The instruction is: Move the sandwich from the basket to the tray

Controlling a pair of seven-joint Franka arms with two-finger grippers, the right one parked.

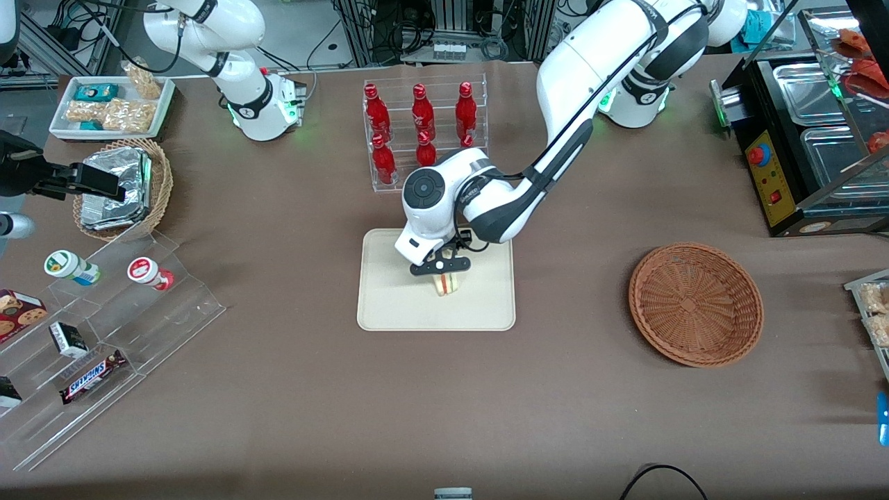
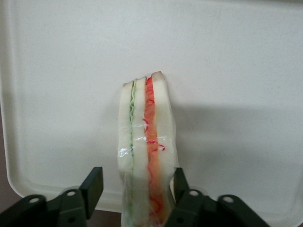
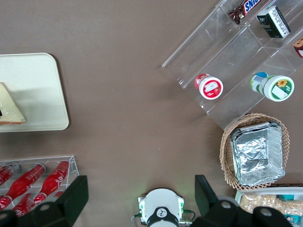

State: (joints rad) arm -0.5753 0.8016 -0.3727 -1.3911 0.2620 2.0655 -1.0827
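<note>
The sandwich, a clear-wrapped wedge of white bread with red and green layers, stands on edge on the cream-beige tray, near its middle. My left gripper is low over the tray and straddles the sandwich. In the left wrist view the gripper is open: one finger stands apart from the sandwich and the other is right against the wrap. The tray fills that view. The reddish-brown basket lies empty toward the working arm's end of the table. The right wrist view shows the sandwich on the tray.
A clear rack of red bottles stands just farther from the front camera than the tray. Toward the parked arm's end are a tan basket with foil packets, a white snack tray and clear display steps. A black food warmer stands at the working arm's end.
</note>
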